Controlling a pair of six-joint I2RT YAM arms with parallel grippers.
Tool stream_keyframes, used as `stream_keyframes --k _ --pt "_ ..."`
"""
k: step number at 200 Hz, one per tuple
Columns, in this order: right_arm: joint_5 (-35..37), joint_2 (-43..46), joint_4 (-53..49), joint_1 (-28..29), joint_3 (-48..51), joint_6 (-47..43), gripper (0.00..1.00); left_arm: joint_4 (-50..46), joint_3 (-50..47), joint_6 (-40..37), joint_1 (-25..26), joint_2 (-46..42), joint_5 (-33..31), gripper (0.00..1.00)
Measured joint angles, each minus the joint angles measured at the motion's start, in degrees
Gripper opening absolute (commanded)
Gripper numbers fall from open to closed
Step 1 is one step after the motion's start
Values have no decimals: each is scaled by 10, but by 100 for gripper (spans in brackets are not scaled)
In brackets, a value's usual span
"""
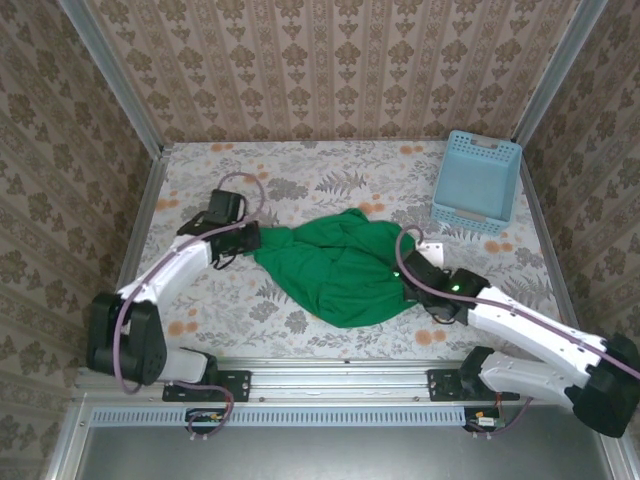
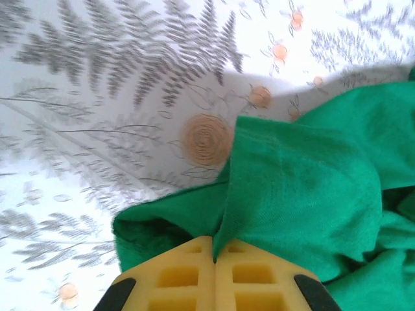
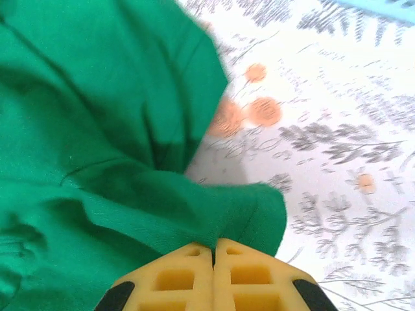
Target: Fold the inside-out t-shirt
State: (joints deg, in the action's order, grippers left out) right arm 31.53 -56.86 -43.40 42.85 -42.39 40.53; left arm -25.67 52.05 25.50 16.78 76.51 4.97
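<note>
The inside-out t-shirt (image 1: 335, 270) lies crumpled in a heap on the flower-patterned table (image 1: 300, 180), near the middle, between the two arms. At the heap's left edge, the left gripper (image 2: 214, 249) is clenched on a raised fold of green cloth, which emerges from between its yellow jaws. At the heap's right edge, the right gripper (image 3: 213, 249) is likewise clenched on a bunched edge of the cloth. Which part of the garment each holds cannot be told. Gripping opposite edges probably serves to draw the shirt out flat before folding. The light blue basket (image 1: 478, 182) stands well apart at the far right.
</note>
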Motion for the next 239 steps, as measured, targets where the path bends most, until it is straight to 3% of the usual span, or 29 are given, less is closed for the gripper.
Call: stream_keyframes --k 43,69,89,122,136,155,178,198,221,239 --pt "14 118 -44 -61 -65 -38 0 1 -38 29 -103 -198 7 0" --pt "13 146 -51 -104 -59 -37 0 3 -78 60 -134 -290 -4 0" --pt "-17 146 -35 -138 -6 -27 0 5 -124 76 -151 -283 6 0" --pt "-93 112 6 -157 110 0 1 8 -204 90 -161 -189 32 0" --pt "-115 84 17 -164 135 8 10 8 -222 92 -162 -158 42 0" --pt "-129 60 30 -169 141 15 36 15 -223 92 -165 -125 57 20" --pt "-128 60 28 -160 129 12 52 14 -223 91 -165 -115 64 47" --pt "-102 68 9 -116 91 1 53 -17 -219 94 -139 -153 24 56" --pt "-76 68 12 -36 44 -8 56 -61 -188 97 -35 -235 -46 58" --pt "-74 45 35 16 32 -16 60 -62 -155 97 40 -248 -74 59"
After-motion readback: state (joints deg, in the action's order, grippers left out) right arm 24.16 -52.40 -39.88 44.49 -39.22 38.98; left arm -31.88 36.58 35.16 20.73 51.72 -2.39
